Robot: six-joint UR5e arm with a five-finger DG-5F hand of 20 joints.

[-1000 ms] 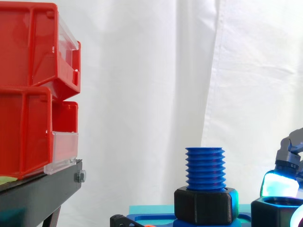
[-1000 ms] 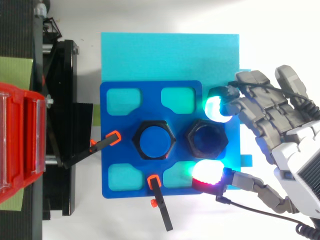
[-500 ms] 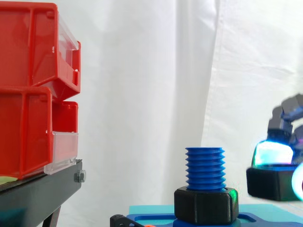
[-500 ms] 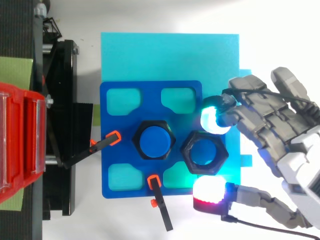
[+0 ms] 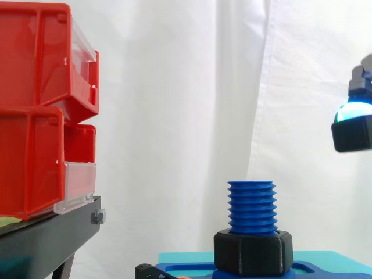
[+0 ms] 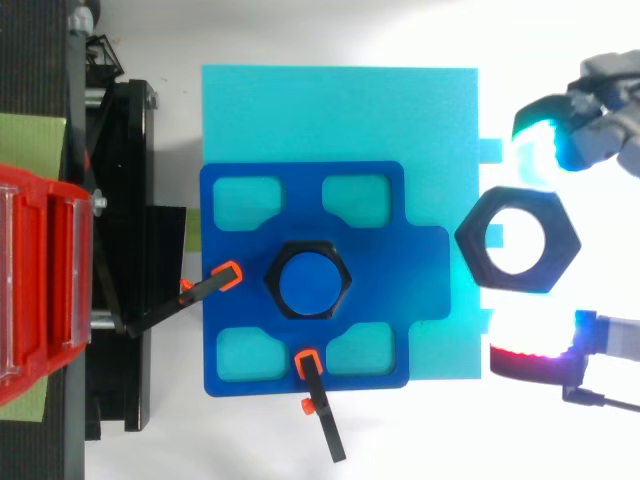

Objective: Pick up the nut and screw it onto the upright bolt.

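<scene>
The hand (image 6: 606,132) has the black nut (image 6: 518,240) pinched between two glowing fingertips, a cyan pad (image 6: 540,150) against one side and a red-and-white pad (image 6: 535,355) against the opposite side. The nut hangs flat in that pinch, its hole open from above, and in the side view it sits just under the cyan glow, clear of everything beneath it.

Out past the fingertips and lower down stands the blue bolt (image 5: 251,206), upright, threads bare, with a black hex collar (image 5: 251,251) around its foot. The held nut is higher than the bolt's top and off to one side of it, not over it. The bolt rises from a blue plate (image 6: 240,300) lying on a cyan sheet (image 6: 340,110), and two orange-tipped clamps (image 6: 212,288) grip the plate's edges. Farthest from the hand, red bins (image 5: 35,116) are stacked on a black stand (image 5: 46,238) before the white curtain (image 5: 174,87).
</scene>
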